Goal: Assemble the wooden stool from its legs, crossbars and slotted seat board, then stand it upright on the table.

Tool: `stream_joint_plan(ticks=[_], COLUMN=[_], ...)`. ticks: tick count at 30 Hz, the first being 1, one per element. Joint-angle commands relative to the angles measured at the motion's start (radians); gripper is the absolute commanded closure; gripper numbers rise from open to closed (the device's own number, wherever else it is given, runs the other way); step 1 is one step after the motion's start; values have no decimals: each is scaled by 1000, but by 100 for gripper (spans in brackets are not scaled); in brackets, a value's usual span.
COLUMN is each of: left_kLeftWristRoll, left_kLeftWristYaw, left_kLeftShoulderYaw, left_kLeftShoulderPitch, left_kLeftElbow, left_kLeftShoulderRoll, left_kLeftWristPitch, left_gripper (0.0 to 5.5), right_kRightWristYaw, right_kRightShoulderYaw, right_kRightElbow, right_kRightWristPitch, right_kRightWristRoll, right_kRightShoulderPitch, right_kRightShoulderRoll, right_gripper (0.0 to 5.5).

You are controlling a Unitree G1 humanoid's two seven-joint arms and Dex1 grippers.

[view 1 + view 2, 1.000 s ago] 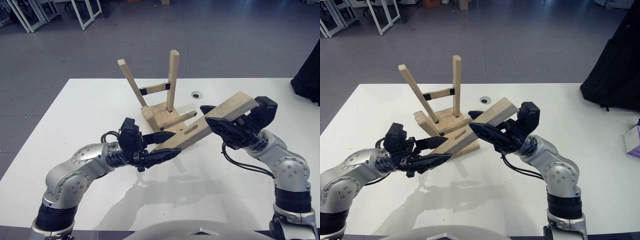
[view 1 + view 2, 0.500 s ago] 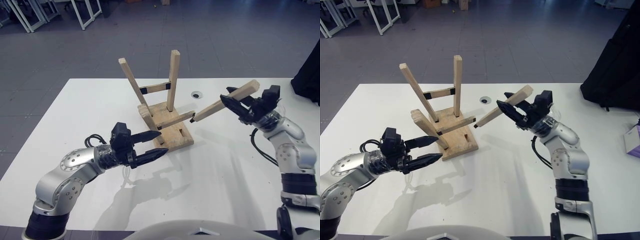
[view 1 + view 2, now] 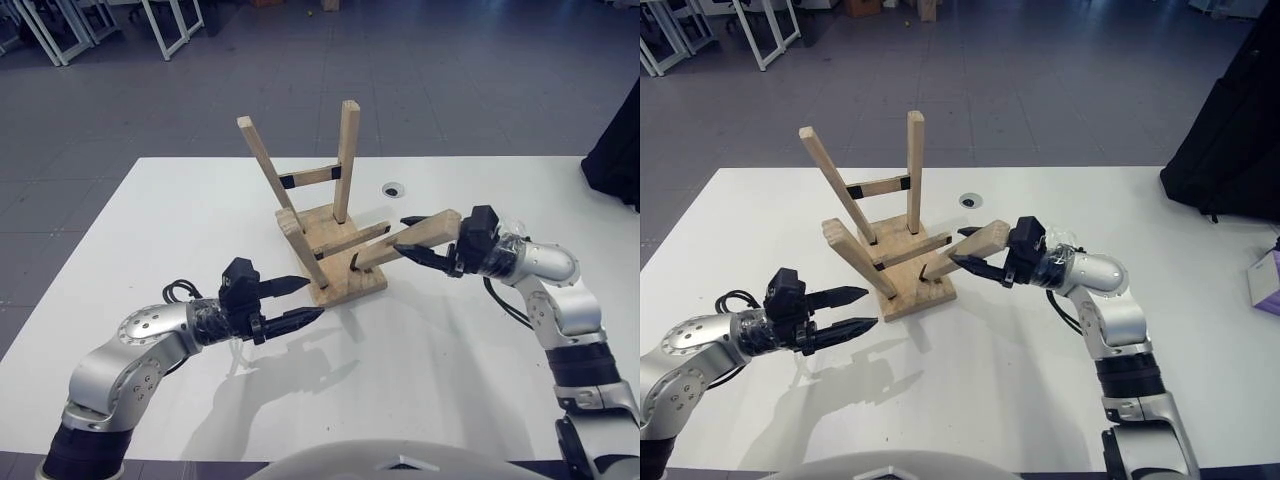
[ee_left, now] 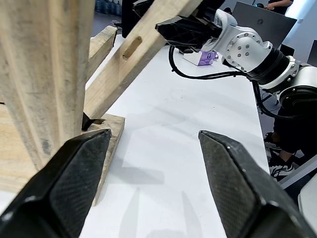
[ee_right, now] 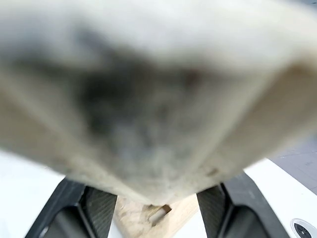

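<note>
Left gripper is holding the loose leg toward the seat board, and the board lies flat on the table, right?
Not quite. The right gripper is the one holding the leg, as the right eye view shows; the left gripper is open and empty. The rest stands: the leg points toward the seat board, which lies flat on the table.

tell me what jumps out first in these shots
A half-built wooden stool lies upside down on the white table, three legs pointing up. The right gripper holds a loose leg slanted down toward its seat board; the left gripper hovers open near it.
</note>
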Motion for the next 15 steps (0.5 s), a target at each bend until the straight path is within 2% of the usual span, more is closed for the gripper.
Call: stream_joint_plan(ticks=[1, 7, 12, 15], left_kLeftWristRoll=[44, 65, 68, 69], left_kLeftWristYaw=[15, 31, 35, 42], left_kLeftShoulderYaw=[-13, -12, -2, 10], left_kLeftShoulderPitch=[13, 28, 26, 29], left_kLeftElbow=[8, 7, 15, 26], left_kLeftShoulderRoll=[-9, -42, -49, -47], left_kLeftWristPitch=[-13, -18, -15, -11], left_gripper=[224, 224, 224, 224], right_kRightWristYaw=[21, 29, 135, 194], right_kRightShoulderYaw=[26, 44, 78, 73], right_kRightElbow=[-31, -8, -71, -158], right_kRightWristPitch=[-9, -57, 34, 163], right_kRightWristRoll=[-83, -166, -106, 16], right_kRightShoulderPitch=[-12, -65, -23, -13], right_kRightShoulderRoll=[-74, -127, -194, -235], right_gripper=[348, 348, 348, 348])
